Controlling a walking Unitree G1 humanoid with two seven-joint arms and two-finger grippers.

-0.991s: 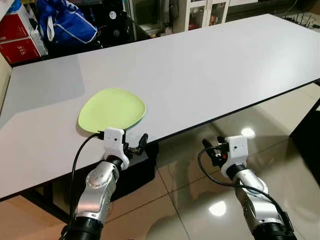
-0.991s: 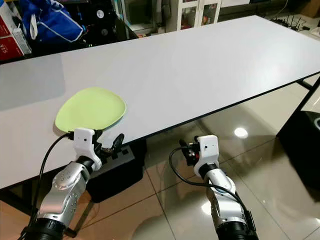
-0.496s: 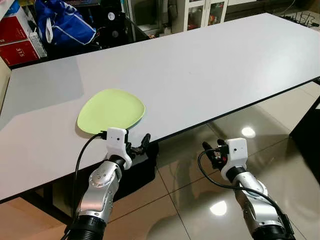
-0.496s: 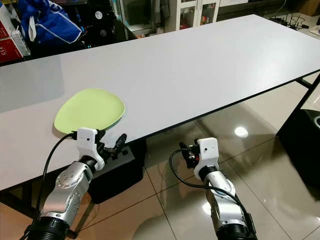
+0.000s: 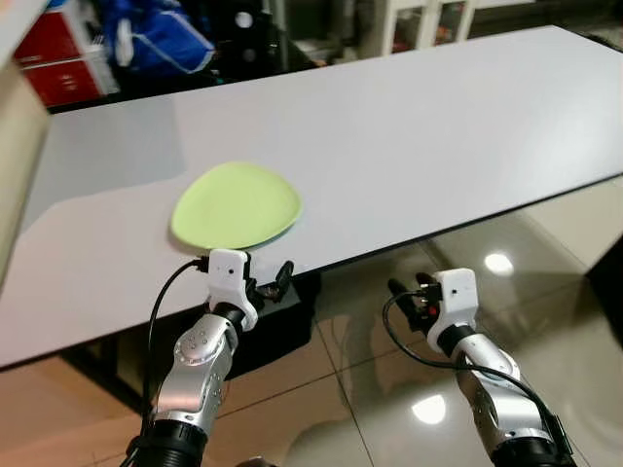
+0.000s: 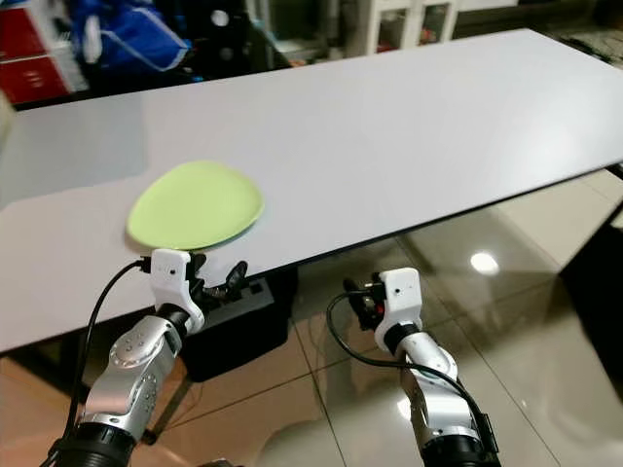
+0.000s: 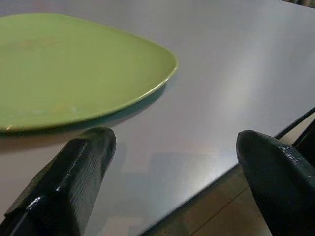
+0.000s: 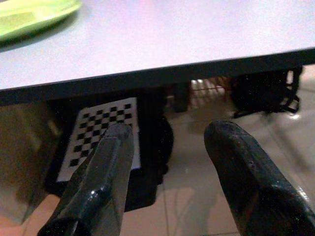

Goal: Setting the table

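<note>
The green plate [image 5: 237, 205] lies flat on the counter [image 5: 409, 146], just beyond the left gripper [image 5: 261, 288], whose fingers are spread and empty. Retreat level, clear of its rim. The right gripper [image 5: 409, 292], fingers also apart, sits below the counter edge.

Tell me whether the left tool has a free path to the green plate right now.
Probably yes. The left tool sits open at the table's near edge, just short of the green plate, with bare tabletop between them.

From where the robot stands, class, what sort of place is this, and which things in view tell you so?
Probably a dining or work room in a home, partly used for storage. A long white table carries a green plate, the tiled floor is glossy, and red boxes and a blue bag sit behind.
</note>
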